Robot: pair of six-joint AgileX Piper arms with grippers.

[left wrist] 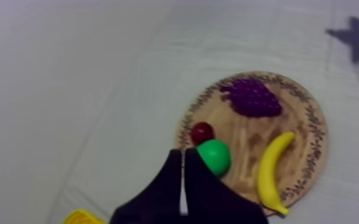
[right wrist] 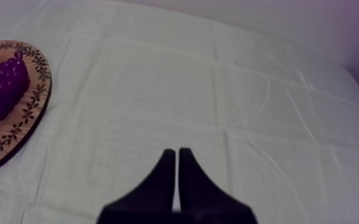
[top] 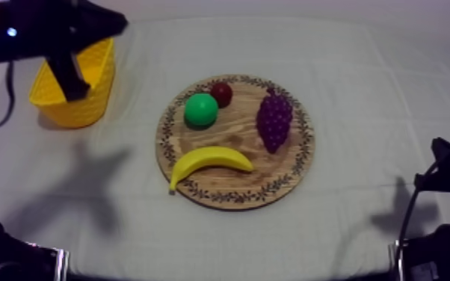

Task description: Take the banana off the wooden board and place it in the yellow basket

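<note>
Table [top: 377, 90] under a pale cloth, with one round board [top: 295, 161], one basket [top: 86, 105] and four toy fruits. All four fruits lie on the board:

- **Banana:** one banana [top: 209, 161] lies along the board's near edge, its left tip reaching the patterned rim, apart from the other three fruits.
- **Green fruit:** one round green fruit [top: 201, 109].
- **Red fruit:** one small red fruit [top: 221, 94] sits just beside the green fruit, on its far side.
- **Grapes:** one bunch of grapes [top: 274, 119] lies toward the board's right.

The basket stands at the far left of the table, well apart from the board.

There are two grippers:

- **Left gripper:** the left gripper [top: 75, 90] hangs over the basket. In its wrist view the fingers [left wrist: 173, 164] lie together as a narrow wedge, holding nothing.
- **Right gripper:** the right gripper [right wrist: 176, 152] is over bare cloth to the right of the board. Its fingers are likewise pressed together, holding nothing.
</note>
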